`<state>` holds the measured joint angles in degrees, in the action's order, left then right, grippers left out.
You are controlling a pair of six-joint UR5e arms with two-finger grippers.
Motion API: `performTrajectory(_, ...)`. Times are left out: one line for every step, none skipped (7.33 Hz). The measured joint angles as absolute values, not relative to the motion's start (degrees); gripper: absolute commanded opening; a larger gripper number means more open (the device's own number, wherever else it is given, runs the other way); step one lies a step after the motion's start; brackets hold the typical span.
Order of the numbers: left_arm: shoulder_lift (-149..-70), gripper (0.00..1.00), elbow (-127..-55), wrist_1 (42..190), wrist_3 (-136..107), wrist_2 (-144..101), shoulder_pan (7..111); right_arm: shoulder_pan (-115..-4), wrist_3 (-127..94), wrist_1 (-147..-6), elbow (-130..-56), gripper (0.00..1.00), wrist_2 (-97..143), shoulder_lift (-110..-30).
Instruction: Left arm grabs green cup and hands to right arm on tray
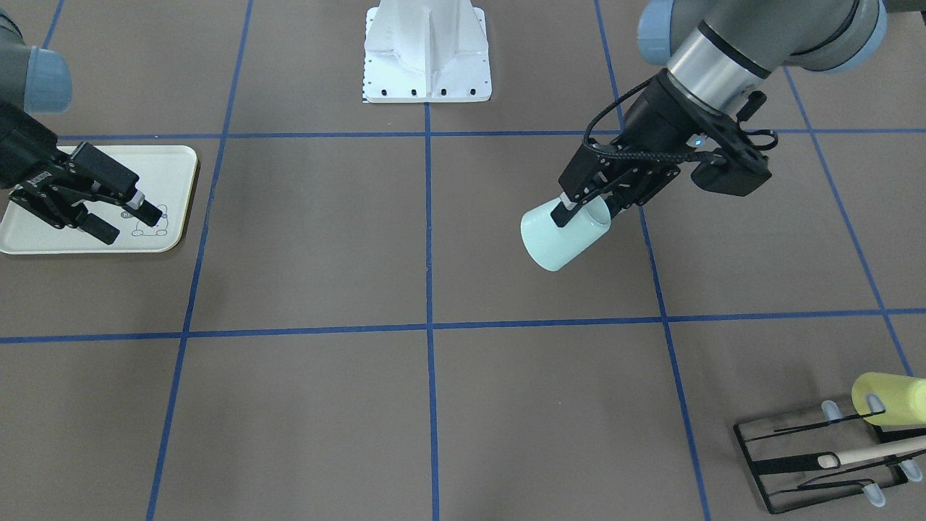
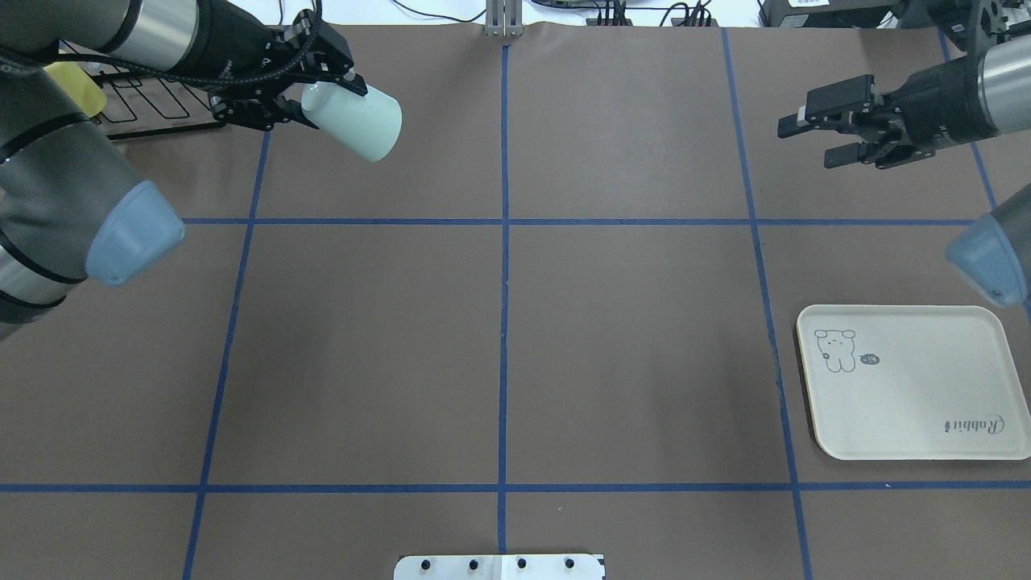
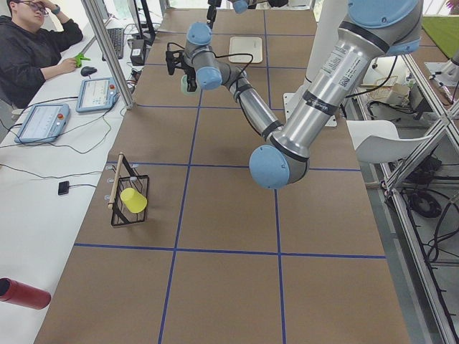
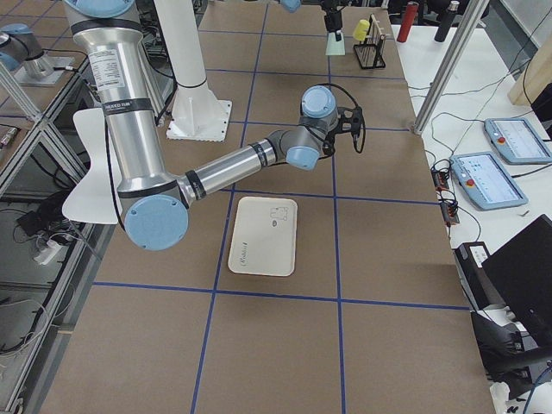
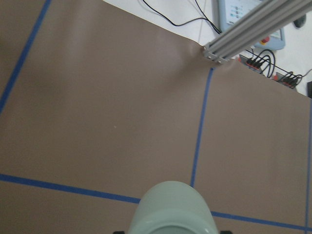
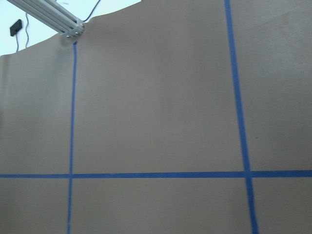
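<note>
One step of three is being judged done. In the front-facing view, the green cup (image 1: 553,242) is being gripped at its base end, tilted above the desk (image 1: 325,239), by the closed left gripper (image 1: 586,208). The open right gripper (image 1: 130,223) is being seen overlapping the tray (image 1: 170,170). In the overhead view, that gripper is being shown well apart from the bare tray, and handover and placing are being awaited.

2 arms (image 2: 48,185) (image 2: 999,80), 2 cups (image 2: 354,121) (image 1: 893,398), 1 tray (image 2: 910,435), 1 rack (image 1: 792,463)

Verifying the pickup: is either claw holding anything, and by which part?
The left claw holds the green cup at its base end, mouth pointing away. The right claw is open and empty.
</note>
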<state>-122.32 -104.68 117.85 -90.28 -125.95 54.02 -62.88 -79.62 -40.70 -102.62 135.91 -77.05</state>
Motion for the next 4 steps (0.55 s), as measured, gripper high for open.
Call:
performTrajectory(-122.16, 0.02, -105.17, 122.23, -95.01, -128.48, 53.56, -62.04, -85.1, -37.05, -102.8, 1.0, 135.92, -75.51)
performTrajectory(-122.12, 0.02, -105.82, 125.02, -98.36, -132.34, 53.34, -60.98, -90.13, -32.77, -102.97, 1.0, 135.86, -74.18)
performTrajectory(-122.2, 0.03, -106.75, 126.53, -101.16, -135.77, 53.17, -59.62, -95.29, -27.62, -103.03, 1.0, 135.62, -72.92)
performTrajectory(-122.38, 0.03, -107.88, 127.64, -104.35, -137.47, 52.43, -57.76, -100.46, -22.19, -103.07, 1.0, 134.39, -71.67)
